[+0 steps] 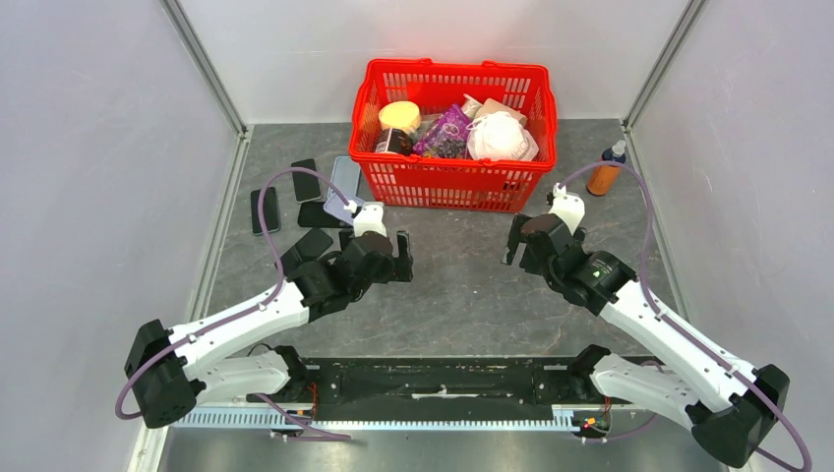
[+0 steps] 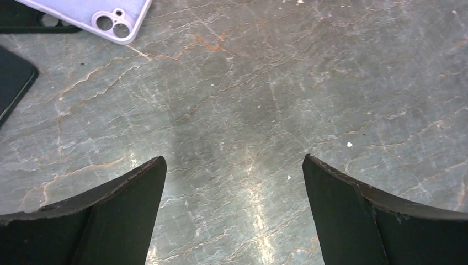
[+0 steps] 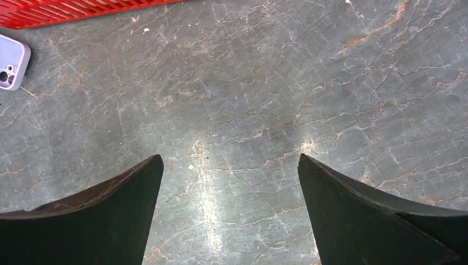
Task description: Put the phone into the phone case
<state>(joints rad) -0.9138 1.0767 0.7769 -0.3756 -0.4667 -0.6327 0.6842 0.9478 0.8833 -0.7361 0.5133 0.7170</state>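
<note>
desk (image 2: 248,83): grey stone pattern, veined white and rust-orange
basket (image 1: 447,183): bright red, lattice walls
phone case (image 2: 83,11): pale lilac, paler camera rings
phones (image 1: 264,209): black
bottle (image 1: 604,179): orange body, dark blue cap
left claw (image 2: 234,159): matt black
right claw (image 3: 229,157): matt black
arms (image 1: 246,317): white links, black joints
cables (image 1: 293,170): purple

- Left wrist view: we see only a corner of the lilac piece (image 2: 105,14), cut by the top edge; it is the phone case.
- There the dark slab (image 2: 11,80) runs off the left edge.
- Right wrist view: we get only a strip of the red basket (image 3: 83,10).
- From above, its contents include a purple packet and a white bag.
</note>
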